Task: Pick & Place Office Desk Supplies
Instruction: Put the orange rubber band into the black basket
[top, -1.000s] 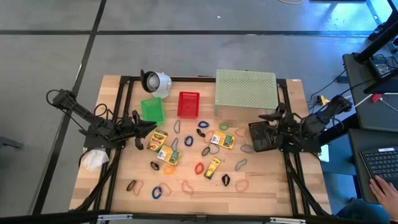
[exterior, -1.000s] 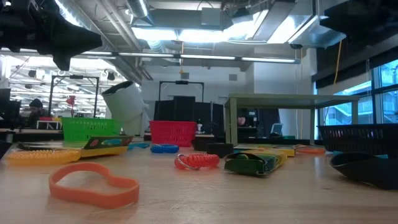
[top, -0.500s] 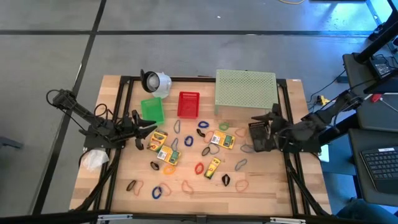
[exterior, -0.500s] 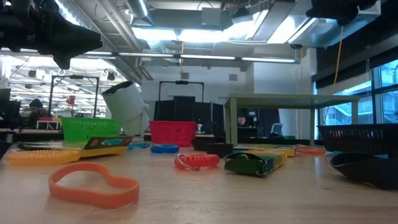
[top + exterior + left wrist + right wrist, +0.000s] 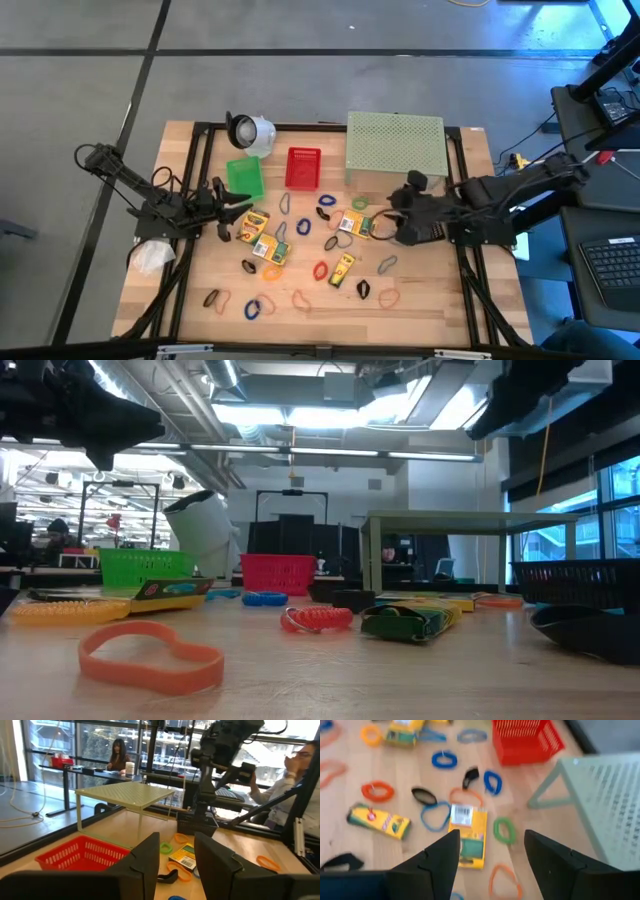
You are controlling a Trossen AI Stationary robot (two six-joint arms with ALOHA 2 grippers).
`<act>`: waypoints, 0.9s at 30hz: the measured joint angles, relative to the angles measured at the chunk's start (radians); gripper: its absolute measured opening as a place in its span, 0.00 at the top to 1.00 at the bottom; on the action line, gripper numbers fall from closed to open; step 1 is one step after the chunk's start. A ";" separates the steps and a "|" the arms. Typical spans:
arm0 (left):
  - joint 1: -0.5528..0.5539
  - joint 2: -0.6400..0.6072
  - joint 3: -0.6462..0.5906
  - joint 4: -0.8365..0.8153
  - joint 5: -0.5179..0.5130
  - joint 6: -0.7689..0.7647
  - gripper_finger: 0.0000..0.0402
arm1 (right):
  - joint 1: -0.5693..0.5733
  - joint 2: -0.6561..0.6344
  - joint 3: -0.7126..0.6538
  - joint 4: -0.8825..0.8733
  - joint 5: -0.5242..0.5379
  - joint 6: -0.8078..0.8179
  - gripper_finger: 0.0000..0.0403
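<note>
The right tool (image 5: 388, 222) hangs above the surface (image 5: 430, 300), over the right side of the scatter, its fingers (image 5: 432, 862) spread wide with nothing between them. Right below it in its wrist view lies a crayon box (image 5: 467, 836) flat on the wood, barcode up, with a green band (image 5: 504, 830) just beside it and an orange band (image 5: 504, 881) near that. A blue band (image 5: 435, 816) touches the box's other side, and a black band (image 5: 423, 796) sits close by. A second crayon box (image 5: 379, 820) lies apart, next to a red band (image 5: 377, 791).

Over on the left, the left tool (image 5: 240, 207) hovers at the surface's left side, fingers (image 5: 145, 860) parted with a clear gap and nothing held. It points across the scatter, just short of the crayon box (image 5: 251, 226) nearest it.

At the back stand the red basket (image 5: 303, 168), the green basket (image 5: 245, 178) and the pale green shelf (image 5: 395, 145). More bands are strewn along the front of the surface, one orange (image 5: 150, 656) right up close in the low view.
</note>
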 joint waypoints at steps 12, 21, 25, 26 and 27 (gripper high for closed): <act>0.000 0.000 0.000 -0.013 0.001 0.026 0.71 | -0.159 0.225 0.014 -0.119 -0.193 -0.011 0.44; 0.000 0.000 0.000 -0.036 0.001 0.026 0.70 | -0.189 0.384 0.014 -0.119 -0.219 -0.068 0.44; 0.000 0.000 0.000 -0.037 0.000 0.026 0.70 | -0.189 0.430 0.013 -0.118 -0.249 -0.099 0.44; 0.000 0.000 0.000 -0.037 0.000 0.026 0.70 | -0.189 0.440 0.013 -0.118 -0.250 -0.105 0.44; 0.000 0.000 0.000 -0.037 0.000 0.026 0.70 | -0.189 0.451 0.013 -0.117 -0.252 -0.112 0.44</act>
